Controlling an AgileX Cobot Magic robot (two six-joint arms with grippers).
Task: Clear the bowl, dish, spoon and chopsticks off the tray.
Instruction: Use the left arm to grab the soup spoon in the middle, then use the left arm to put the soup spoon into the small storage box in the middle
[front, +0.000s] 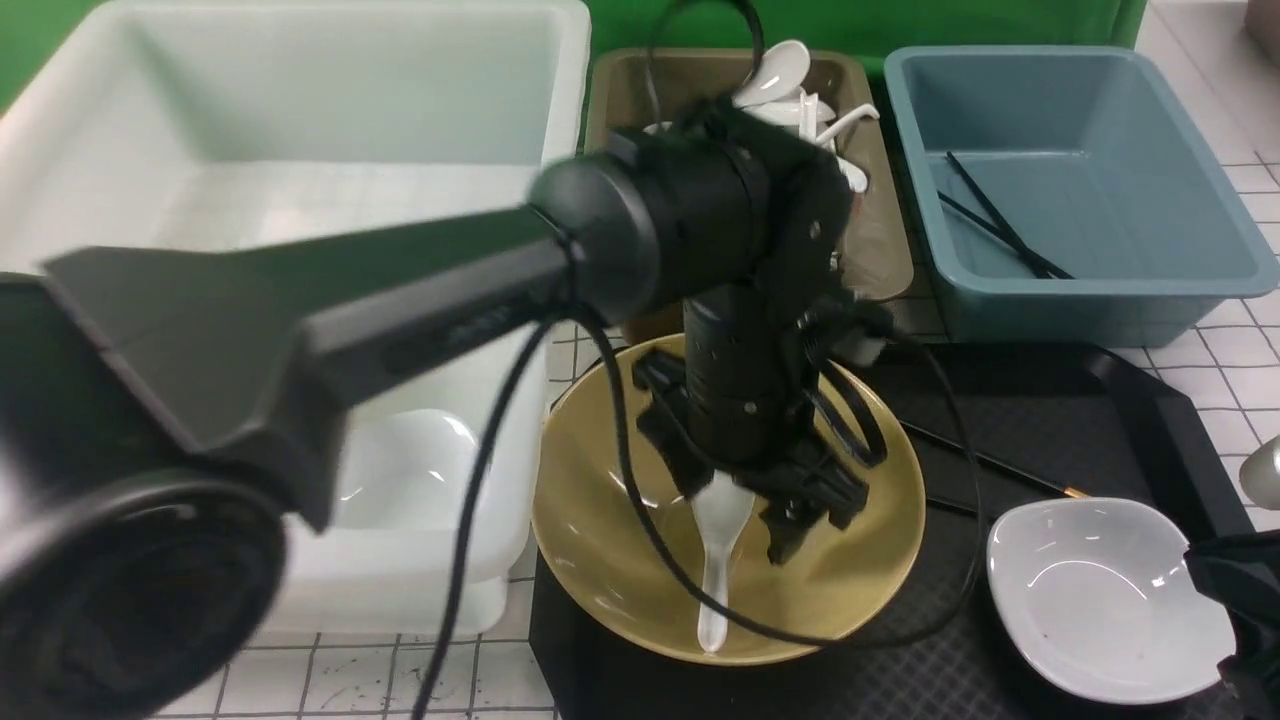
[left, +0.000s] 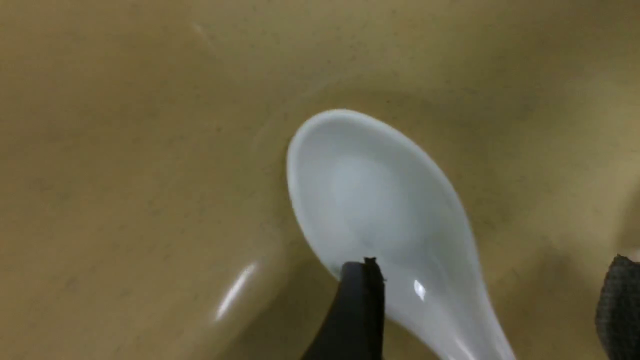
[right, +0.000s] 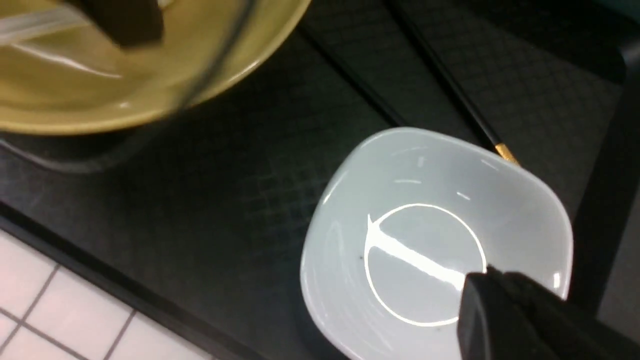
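The mustard-yellow bowl (front: 600, 540) stands at the near left of the black tray (front: 1130, 410). The white spoon (front: 718, 570) lies in it, also in the left wrist view (left: 380, 200). My left gripper (front: 742, 510) is open down inside the bowl, its fingers (left: 357, 310) on either side of the spoon's neck. The white dish (front: 1100, 600) sits at the tray's near right, also in the right wrist view (right: 425, 240). My right gripper (right: 487, 272) looks shut just above the dish's edge. The black chopsticks (front: 1000, 465) lie on the tray behind the dish.
A big white tub (front: 300, 130) at the left holds a white piece (front: 420, 480). An olive-brown tub (front: 880, 240) holds white spoons (front: 790, 75). A blue tub (front: 1080, 290) at the back right holds black sticks (front: 1000, 225). My left arm crosses the view.
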